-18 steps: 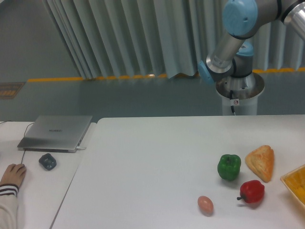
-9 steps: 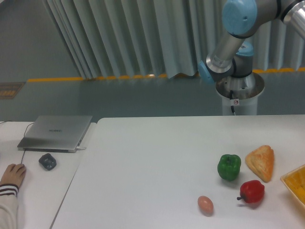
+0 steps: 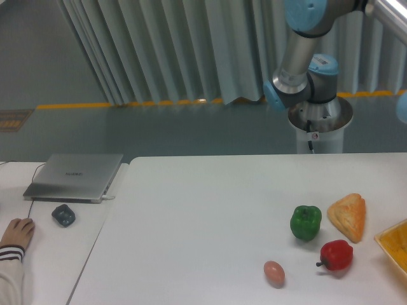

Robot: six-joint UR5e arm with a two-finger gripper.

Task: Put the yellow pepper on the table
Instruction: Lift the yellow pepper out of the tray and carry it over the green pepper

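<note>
The gripper was out of frame, so its opening and any load could not be told; only the arm's grey and blue joints [image 3: 299, 60] showed at the far right above its pedestal [image 3: 319, 127]. The yellow pepper itself was not clearly visible; a yellow container [image 3: 395, 244] sat cut off at the table's [image 3: 203, 222] right edge. Left of it lay a bread wedge [image 3: 348, 216], a green pepper [image 3: 306, 222], a red pepper [image 3: 336, 255] and a brown egg [image 3: 274, 273], all apart
</note>
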